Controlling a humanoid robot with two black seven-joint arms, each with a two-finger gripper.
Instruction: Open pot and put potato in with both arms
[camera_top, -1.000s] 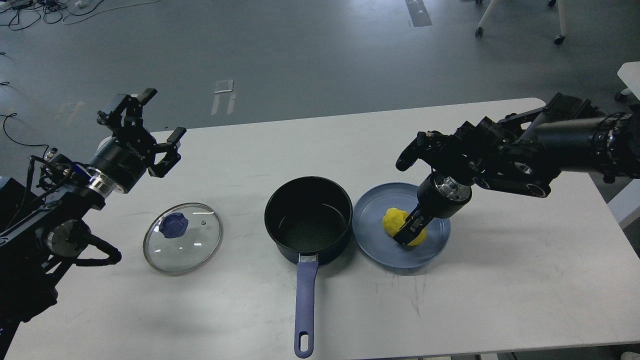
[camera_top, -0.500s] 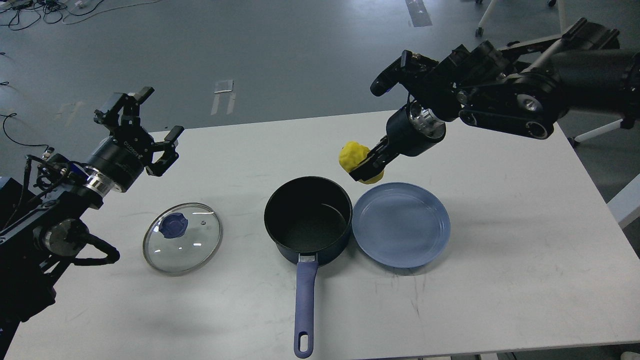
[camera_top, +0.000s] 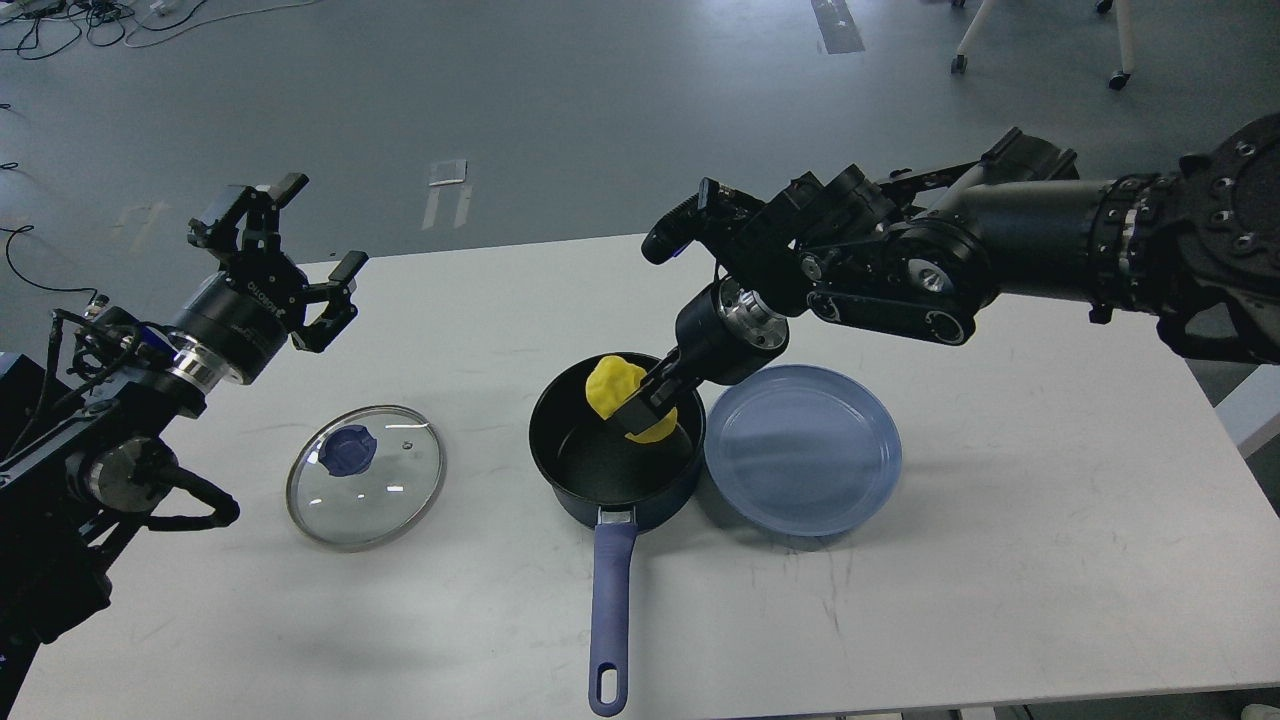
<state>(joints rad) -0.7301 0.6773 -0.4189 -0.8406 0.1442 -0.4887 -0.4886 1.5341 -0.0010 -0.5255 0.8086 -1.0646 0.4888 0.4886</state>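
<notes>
**Potato over the open pot, held in my right gripper**

The potato (camera_top: 612, 385) is a lumpy yellow thing, pinched in my right gripper (camera_top: 640, 405) and hanging inside the mouth of the pot (camera_top: 617, 440), toward its far right side. I cannot tell whether it touches the pot floor; it looks to me a little clear of it. I judge it light, since the fingers carry it from one side without any droop showing. Its surface looks knobbly and matt, so I would not expect it to slip much, and it reads as firm enough to take a squeeze, though I cannot tell from here whether it is a real potato or a toy. The hold sits across its lower right part, with most of the yellow body sticking out to the left of the fingers; a grip nearer the middle would be steadier, but for a short drop this one should do.

The pot is dark inside, with a blue handle (camera_top: 610, 610) pointing toward me. Just beside it on the right sits the blue plate (camera_top: 800, 450), with nothing on it. The glass lid (camera_top: 365, 477) lies flat on the table (camera_top: 1000, 560), well to the left of the pot.

My left gripper (camera_top: 290, 255) is raised above the table's far left corner, fingers spread wide and holding nothing.
</notes>
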